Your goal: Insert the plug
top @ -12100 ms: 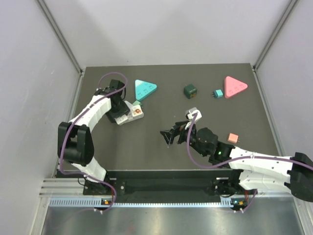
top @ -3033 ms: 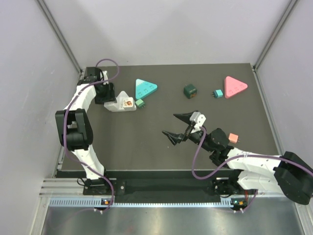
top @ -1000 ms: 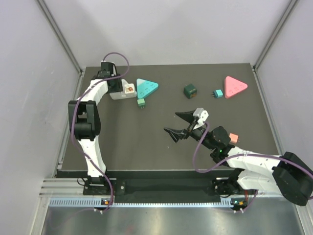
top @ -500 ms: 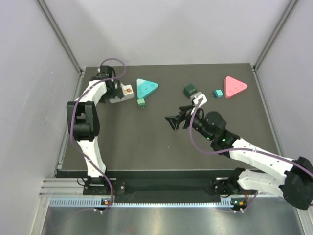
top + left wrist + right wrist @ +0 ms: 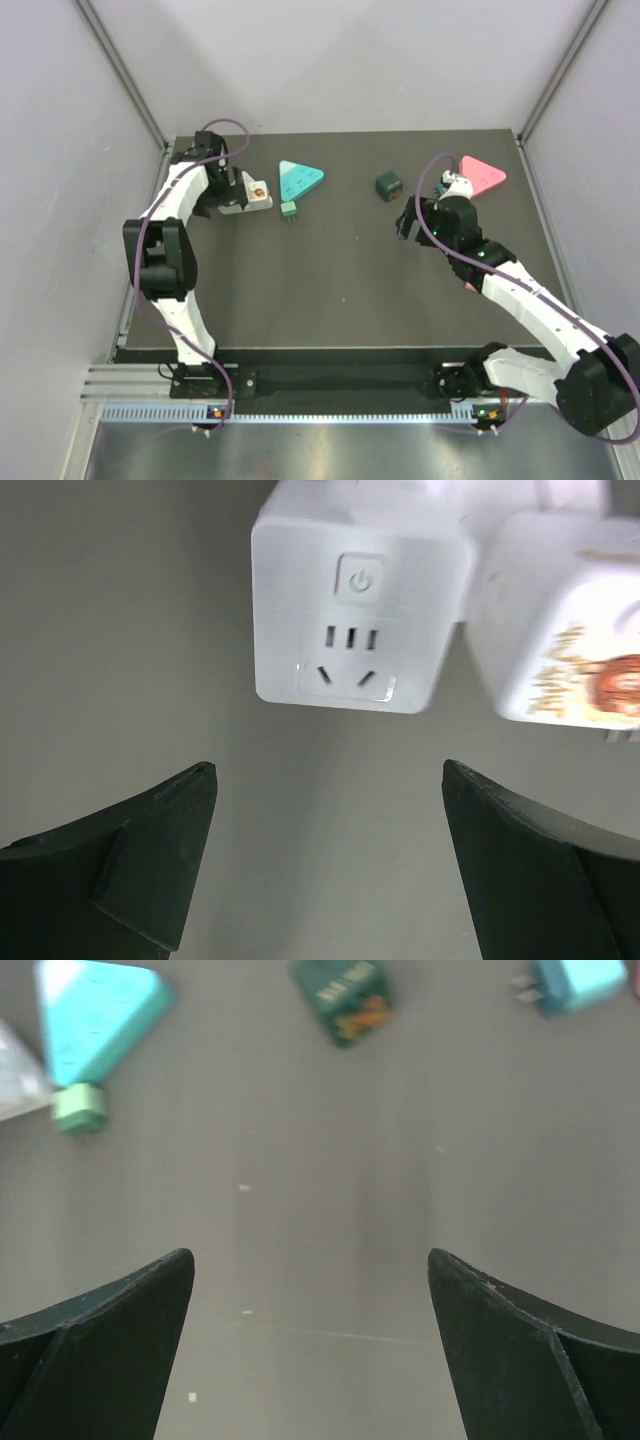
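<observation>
Plug, white with an orange print, is lying just ahead of the left gripper, whose two dark fingers are standing wide apart and gripping nothing. It is touching the right side of a white socket cube, which is showing a power button and slot openings on the face turned toward the wrist camera. Whether the pins are seated in the cube cannot be told. In the top view the pair is sitting at the far left of the table, with a teal triangle and a small green plug just beside it. The right gripper is likewise spread wide and empty, hanging over bare table surface right of centre. Beyond it are lying a dark green cube, a small teal plug and, in the top view, a pink triangle.
</observation>
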